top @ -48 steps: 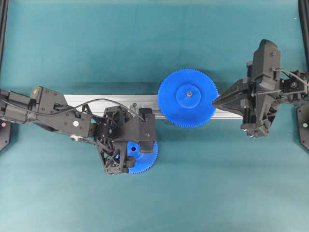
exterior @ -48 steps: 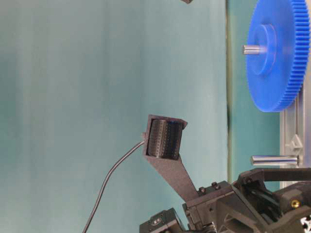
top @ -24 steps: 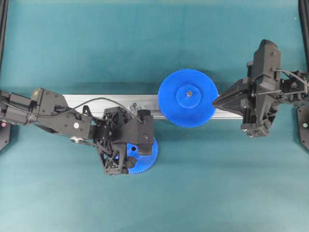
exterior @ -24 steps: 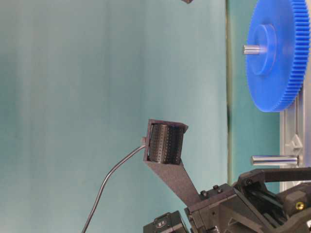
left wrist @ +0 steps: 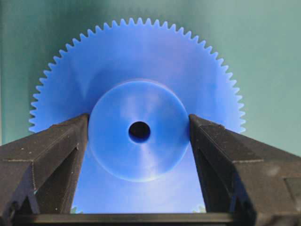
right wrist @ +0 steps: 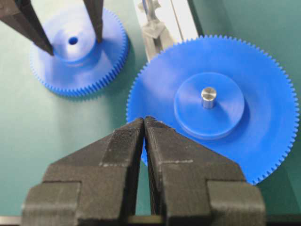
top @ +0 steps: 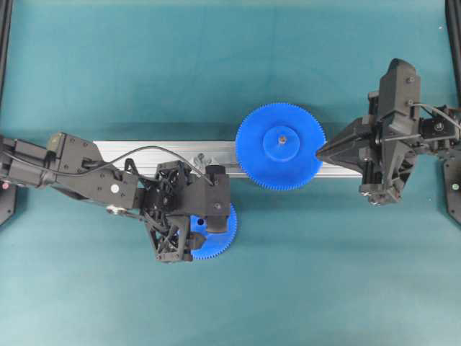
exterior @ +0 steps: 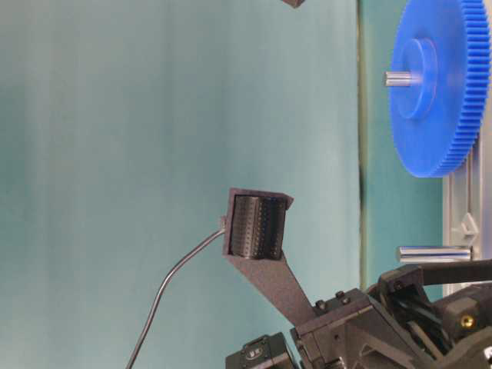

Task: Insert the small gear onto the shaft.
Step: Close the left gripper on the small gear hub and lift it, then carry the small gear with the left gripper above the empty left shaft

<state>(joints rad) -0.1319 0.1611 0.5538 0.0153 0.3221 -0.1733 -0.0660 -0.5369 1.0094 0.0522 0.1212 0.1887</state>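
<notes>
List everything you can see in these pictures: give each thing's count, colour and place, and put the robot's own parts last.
small gear: one, blue, flat on the mat below the rail, between the left claw's fingers.
large gear: one, blue, on its pin over the rail's right part.
shaft: one, grey metal, bare, on the rail left of the large gear.
rail: one, silver, across the middle of the mat.
mat: one, teal, under everything.
left claw: one, black, fingers either side of the small gear's hub.
right claw: one, black, shut, tip at the large gear's right rim.
</notes>
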